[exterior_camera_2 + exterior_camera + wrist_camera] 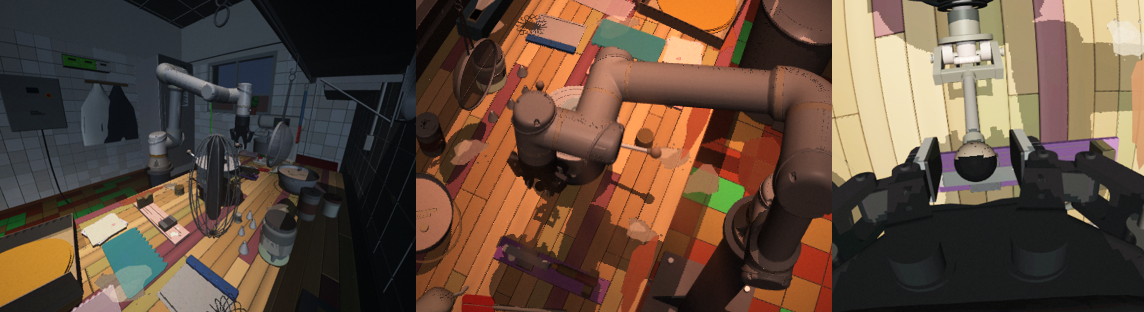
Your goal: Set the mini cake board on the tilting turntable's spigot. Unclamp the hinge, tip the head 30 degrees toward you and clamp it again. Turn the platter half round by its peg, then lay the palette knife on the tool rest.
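Note:
The ball knob (975,162) of a lever sits between my gripper's (974,159) fingers, and the lever's rod runs up to a grey bracket (966,66) on the turntable. The gripper is open and holds nothing. From the side camera the turntable (566,150) is mostly hidden under my wrist, with only a pale edge of its platter (566,96) and a small peg (539,85) showing. Another lever with a ball end (656,151) sticks out toward the floor side. The purple tool rest (551,270) lies on the bench below the gripper.
A mixing bowl (297,178) and jars (278,236) stand along the dark wall side. A large whisk (215,184) and a hanging sieve (279,144) stand near the turntable. Piping tips (243,231), a teal scraper (132,257) and a pink board (161,218) lie on the bench.

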